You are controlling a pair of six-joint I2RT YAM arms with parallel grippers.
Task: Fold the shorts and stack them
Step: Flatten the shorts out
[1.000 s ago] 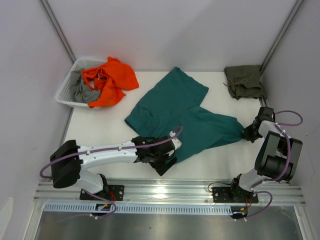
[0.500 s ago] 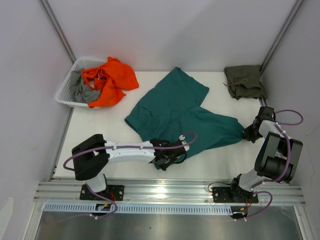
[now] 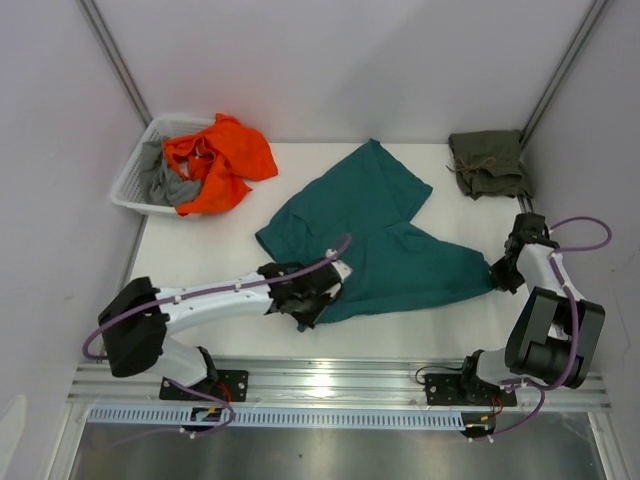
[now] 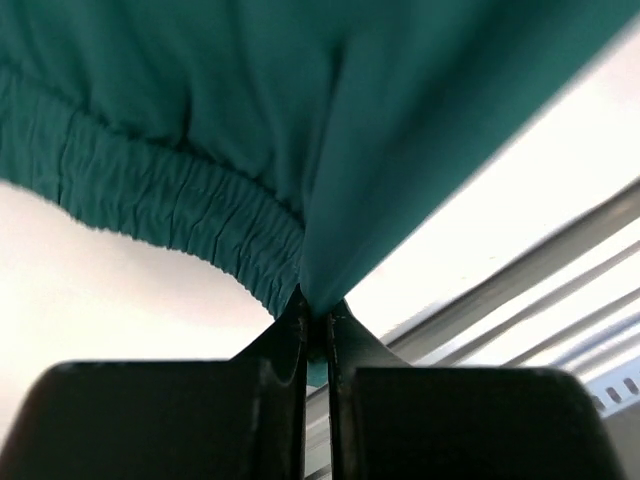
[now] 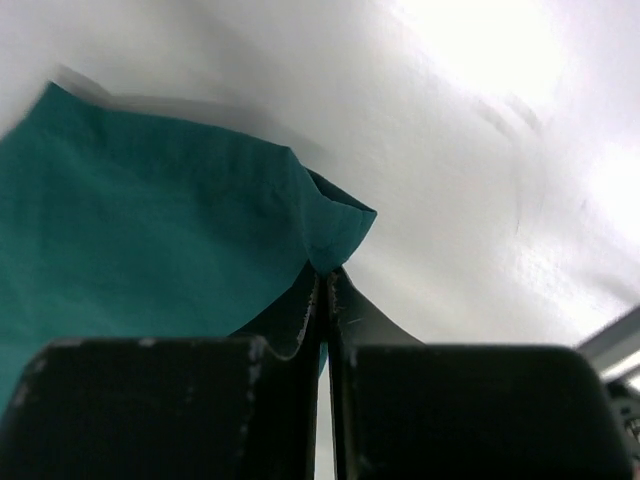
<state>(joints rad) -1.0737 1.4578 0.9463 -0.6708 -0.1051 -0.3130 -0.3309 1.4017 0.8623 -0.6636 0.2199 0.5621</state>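
Teal-green shorts (image 3: 375,235) lie spread across the middle of the white surface (image 3: 200,255). One leg reaches toward 12 o'clock in the overhead view and the other stretches toward 3 o'clock, so the cloth is rumpled rather than flat. The left arm (image 3: 215,298) lies low across the near side. The left fingers (image 4: 282,345) are pressed together on this pair at its 7 o'clock edge. The left wrist view shows them pinching a fold of cloth just beside the gathered elastic waistband (image 4: 150,190), with the fabric fanning out from the pinch. The right arm (image 3: 552,300) stands at the 4 o'clock side. The right fingers (image 5: 355,322) are likewise clamped together on the tip of the 3 o'clock leg, and a small corner of teal cloth pokes out past their tips. The olive-green shorts (image 3: 488,163) sit as a compact folded bundle in the far corner at about 1 o'clock, apart from the teal pair and from the left arm but close to the right arm. At 10 o'clock a white slatted basket (image 3: 132,180) rests partly over the edge of the surface. It holds a crumpled orange garment (image 3: 218,160) that spills over its rim toward the teal pair, and a grey garment (image 3: 165,185) is tucked beneath it.
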